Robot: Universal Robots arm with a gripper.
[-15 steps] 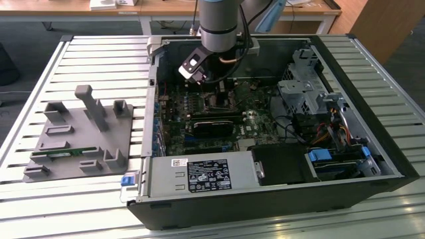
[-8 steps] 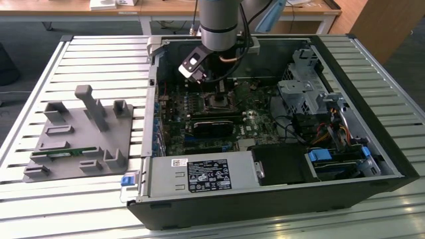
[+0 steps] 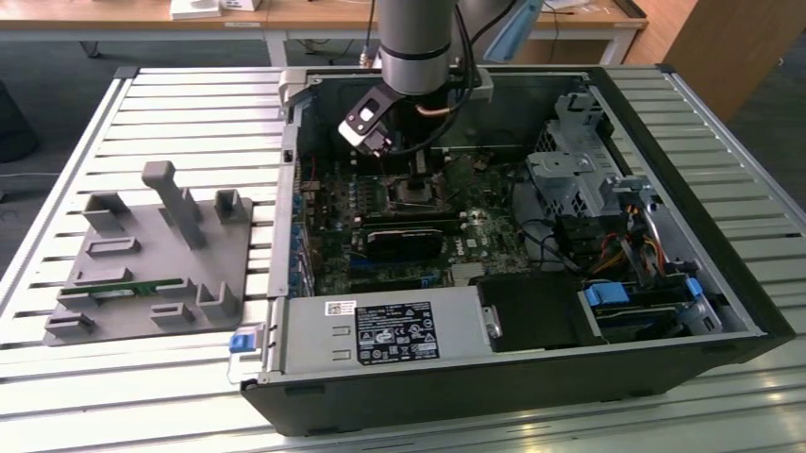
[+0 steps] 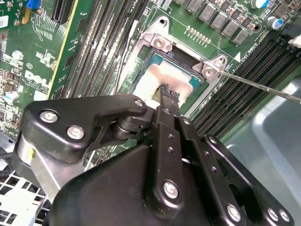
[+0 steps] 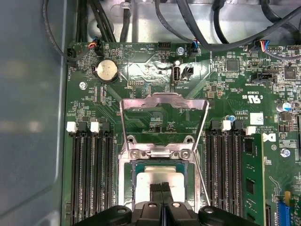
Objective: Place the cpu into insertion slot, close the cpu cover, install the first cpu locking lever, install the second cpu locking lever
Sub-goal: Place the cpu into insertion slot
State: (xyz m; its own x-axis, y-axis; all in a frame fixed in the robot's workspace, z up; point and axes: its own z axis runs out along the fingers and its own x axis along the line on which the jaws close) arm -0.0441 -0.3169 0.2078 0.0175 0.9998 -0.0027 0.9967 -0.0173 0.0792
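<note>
Silvery-beige cpu (image 5: 148, 181) is seen seated in the insertion slot (image 4: 159, 43); hand (image 4: 169, 92) is closed narrow, tips over its top, holding nothing. Placement judged finishing; cpu cover (image 5: 162, 99) stands raised, unclosed.

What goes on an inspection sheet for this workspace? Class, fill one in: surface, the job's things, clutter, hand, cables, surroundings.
Surface: slatted metal table carrying an open computer case.
Job's things: cpu lies in the insertion slot; cpu cover stands raised; a thin lever rod sticks out beside the socket.
Clutter: grey fixture on the table at the exterior view's left, holding a green strip.
Hand: hand shut, tips on or just above the cpu's top.
Cables: black cables run past the board's edge; coloured wires by the drive bays.
Surroundings: wooden desks behind the table.
</note>
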